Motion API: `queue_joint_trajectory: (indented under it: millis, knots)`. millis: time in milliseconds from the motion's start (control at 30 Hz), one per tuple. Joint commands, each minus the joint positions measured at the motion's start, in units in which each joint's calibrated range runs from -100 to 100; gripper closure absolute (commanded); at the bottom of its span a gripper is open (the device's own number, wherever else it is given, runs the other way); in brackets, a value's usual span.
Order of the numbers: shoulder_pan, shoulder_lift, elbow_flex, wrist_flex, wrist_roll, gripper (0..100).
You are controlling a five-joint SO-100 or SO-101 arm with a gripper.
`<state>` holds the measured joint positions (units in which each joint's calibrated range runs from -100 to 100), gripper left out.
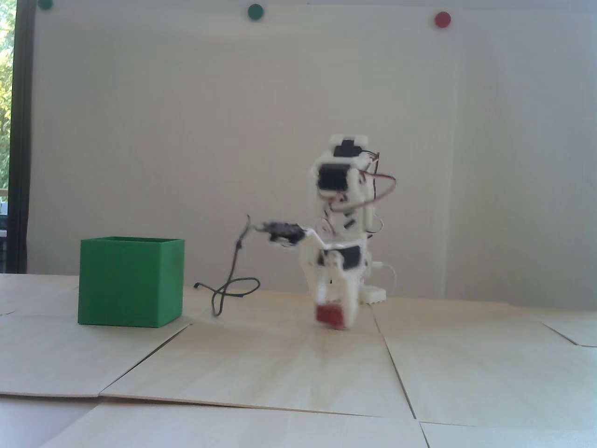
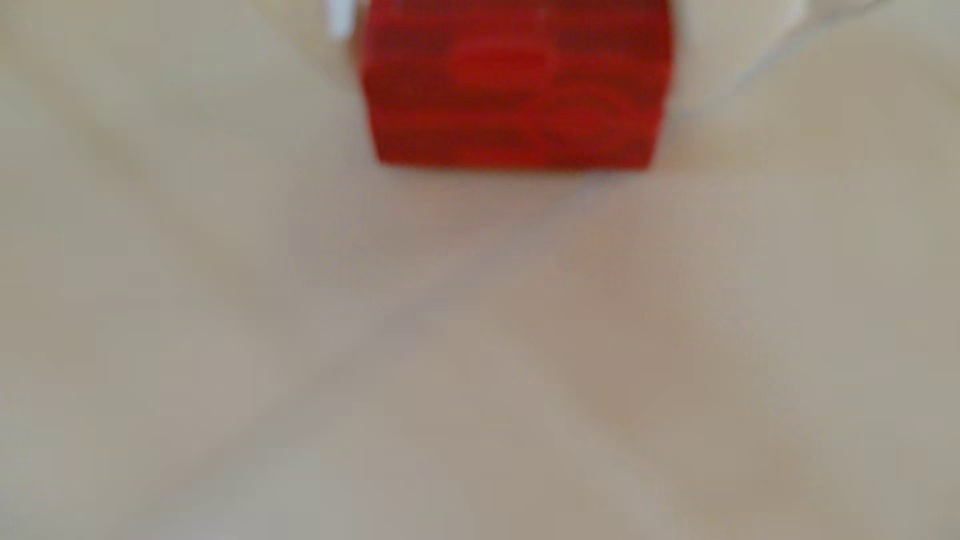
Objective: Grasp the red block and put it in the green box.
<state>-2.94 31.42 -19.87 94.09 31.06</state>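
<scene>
Grasp stage appears reached, from what I see: claw (image 1: 332, 311) points down with its 2 fingers either side of the red block (image 1: 329, 315), which sits at or just above the worktop (image 1: 289, 368). The wrist view shows the block (image 2: 514, 88) filling the space between white fingers. The fingers are clamped. Remaining: lift, carry to the green box (image 1: 130, 282), well apart at left in the fixed view, and release.
</scene>
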Motion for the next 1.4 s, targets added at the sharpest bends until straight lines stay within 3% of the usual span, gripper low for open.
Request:
queue_joint_trajectory:
  millis: [0,167,333,433,900,1367]
  knots:
    - [4.3,-16.0,-18.5,5.3,0.4,98]
    - [13.4,-27.1,-31.4,4.7,1.3,98]
    - [25.3,-31.3,-37.2,3.9,7.4,98]
    - [29.0,-31.3,-37.3,-2.1,8.9,98]
    - [28.2,-22.6,-16.0,-48.1,8.4,98]
    - [26.5,-22.9,2.9,-62.6,8.9,98]
